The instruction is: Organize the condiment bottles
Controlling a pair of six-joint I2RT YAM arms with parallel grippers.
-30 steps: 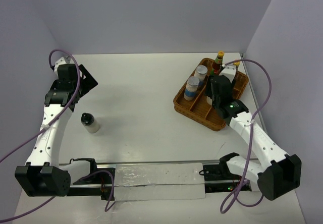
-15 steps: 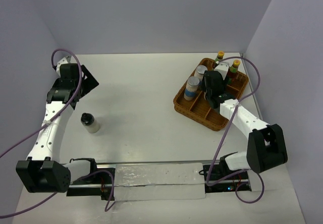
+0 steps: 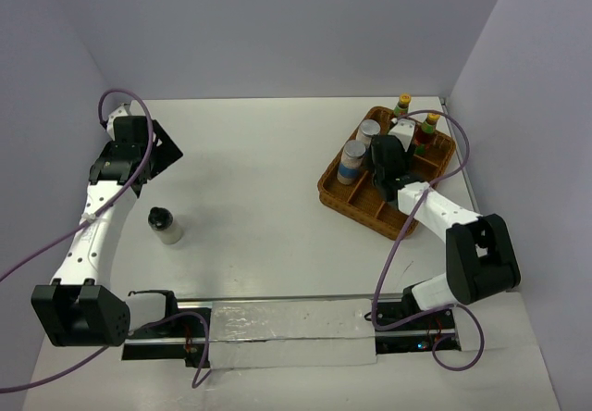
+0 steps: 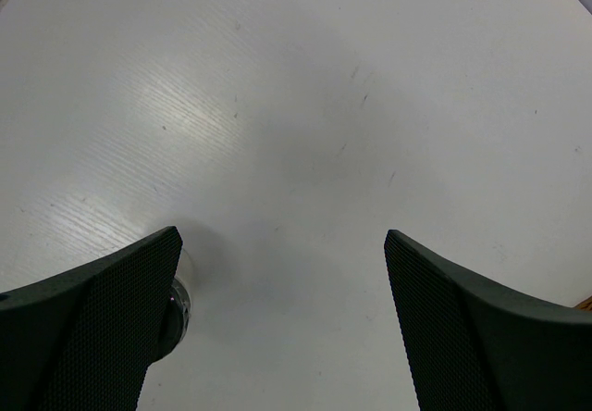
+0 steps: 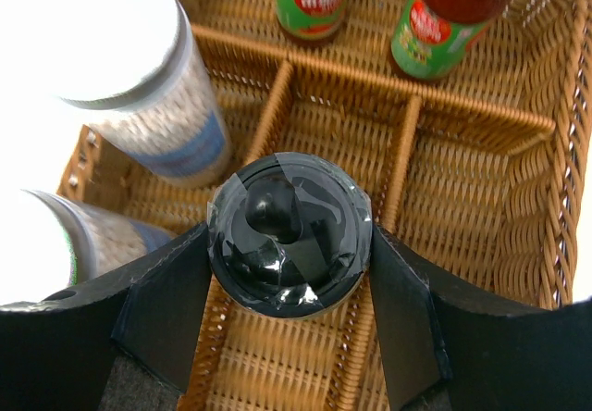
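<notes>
Between lilac walls (image 3: 277, 31), white table (image 3: 277, 170)

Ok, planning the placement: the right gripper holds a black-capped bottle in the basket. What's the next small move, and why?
Probably open the right gripper to let go of the black-capped bottle; it is already down in its basket cell, clear of the other bottles.

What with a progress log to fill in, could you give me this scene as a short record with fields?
basket: brown divided wicker basket, far right of table
in basket: two silver-lidded white bottles, two yellow-capped dark sauce bottles
right gripper: shut on black-capped squat bottle in basket
left gripper: open, empty
loose: black-capped pale bottle standing on table at left
</notes>
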